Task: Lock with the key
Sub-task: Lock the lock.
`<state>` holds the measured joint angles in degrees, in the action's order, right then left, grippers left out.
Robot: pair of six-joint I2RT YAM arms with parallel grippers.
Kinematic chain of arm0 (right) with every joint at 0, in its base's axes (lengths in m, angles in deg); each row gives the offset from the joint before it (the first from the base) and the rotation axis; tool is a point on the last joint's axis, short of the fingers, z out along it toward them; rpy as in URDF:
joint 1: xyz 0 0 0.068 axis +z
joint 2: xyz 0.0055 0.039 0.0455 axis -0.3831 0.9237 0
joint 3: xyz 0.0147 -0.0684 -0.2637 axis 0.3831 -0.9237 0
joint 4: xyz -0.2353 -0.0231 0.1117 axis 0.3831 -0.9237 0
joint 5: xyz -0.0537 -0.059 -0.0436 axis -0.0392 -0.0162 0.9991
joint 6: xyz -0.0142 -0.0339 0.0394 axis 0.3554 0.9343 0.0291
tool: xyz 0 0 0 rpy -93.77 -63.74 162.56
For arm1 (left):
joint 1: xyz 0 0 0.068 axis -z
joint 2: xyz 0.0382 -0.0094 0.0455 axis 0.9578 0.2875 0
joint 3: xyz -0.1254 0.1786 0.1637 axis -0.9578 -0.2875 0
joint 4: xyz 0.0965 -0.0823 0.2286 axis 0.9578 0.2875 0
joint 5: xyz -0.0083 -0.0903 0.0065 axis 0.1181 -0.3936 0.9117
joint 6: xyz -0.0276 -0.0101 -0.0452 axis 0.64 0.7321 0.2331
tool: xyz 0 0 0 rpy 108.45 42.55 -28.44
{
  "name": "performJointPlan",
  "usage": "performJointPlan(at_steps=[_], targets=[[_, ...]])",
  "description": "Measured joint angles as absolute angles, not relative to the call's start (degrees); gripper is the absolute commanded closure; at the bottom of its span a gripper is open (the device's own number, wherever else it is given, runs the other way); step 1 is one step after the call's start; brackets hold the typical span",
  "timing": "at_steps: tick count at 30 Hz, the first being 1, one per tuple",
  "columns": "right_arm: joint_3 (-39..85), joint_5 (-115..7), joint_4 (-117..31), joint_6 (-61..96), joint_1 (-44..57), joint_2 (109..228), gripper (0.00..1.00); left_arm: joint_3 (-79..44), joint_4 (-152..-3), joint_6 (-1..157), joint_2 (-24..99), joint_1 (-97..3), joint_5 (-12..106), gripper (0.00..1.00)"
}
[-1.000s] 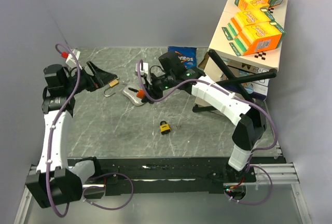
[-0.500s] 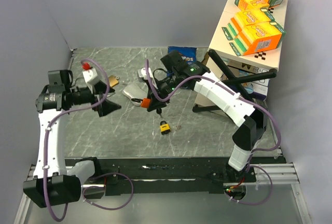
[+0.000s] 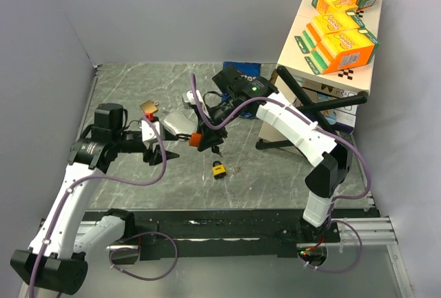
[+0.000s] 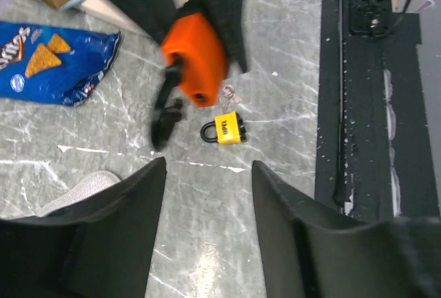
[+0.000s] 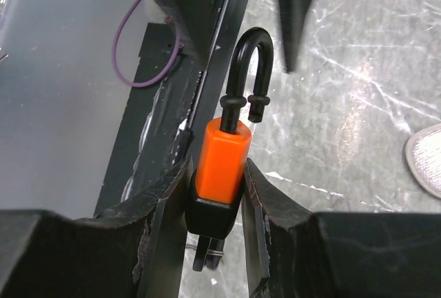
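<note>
Where the right gripper (image 5: 217,167) clamps it by the body, the orange padlock (image 5: 222,153) hangs clear of the table (image 3: 275,174), between the two arms. Long axis: in line with the fingers, tilted down. Black shackle (image 5: 249,63): leads, past the fingertips, towards the left gripper; sprung, one leg out of the body. Left gripper (image 4: 207,167): jaws apart, nothing between them, aimed at the lock. Yellow padlock (image 4: 228,128): flat on the table, just beneath.
</note>
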<state>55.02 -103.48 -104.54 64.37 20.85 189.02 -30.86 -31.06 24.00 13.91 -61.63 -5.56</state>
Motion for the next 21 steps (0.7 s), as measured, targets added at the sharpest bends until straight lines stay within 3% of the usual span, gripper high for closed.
performJointPlan(at_steps=[15,21], targets=[[56.6,-103.2,-108.4,66.3,21.1,190.3,1.0,-30.5,-38.9,29.0,15.9,-60.9,-2.4,0.55],[57.7,-103.0,-108.7,66.2,21.4,192.3,1.0,-29.2,-38.9,29.2,16.7,-59.0,-2.6,0.67]])
